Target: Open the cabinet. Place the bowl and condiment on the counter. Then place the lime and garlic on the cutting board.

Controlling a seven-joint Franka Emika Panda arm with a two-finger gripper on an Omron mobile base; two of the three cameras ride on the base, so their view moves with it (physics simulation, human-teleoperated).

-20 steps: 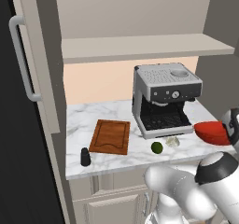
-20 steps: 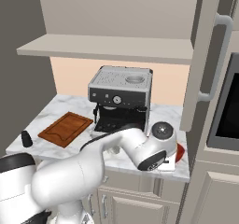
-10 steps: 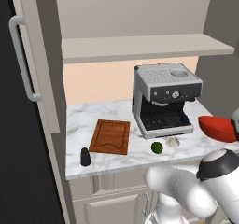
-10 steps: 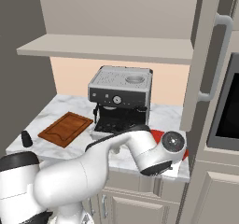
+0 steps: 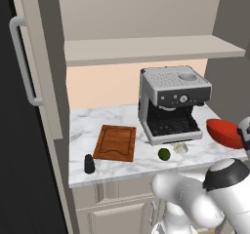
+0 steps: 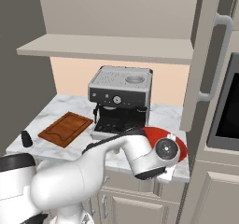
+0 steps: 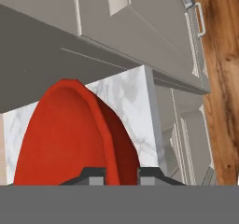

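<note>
Hand view: end effector clamped tight on the red bowl's rim, marble table beneath it. Left base view: black condiment shaker by the front edge, lime and garlic just before the coffee machine, cutting board between, cabinet open above.

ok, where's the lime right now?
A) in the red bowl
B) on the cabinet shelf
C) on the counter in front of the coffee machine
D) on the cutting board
C: the lime lies on the marble counter just in front of the coffee machine, beside the garlic and clear of the cutting board.
</note>
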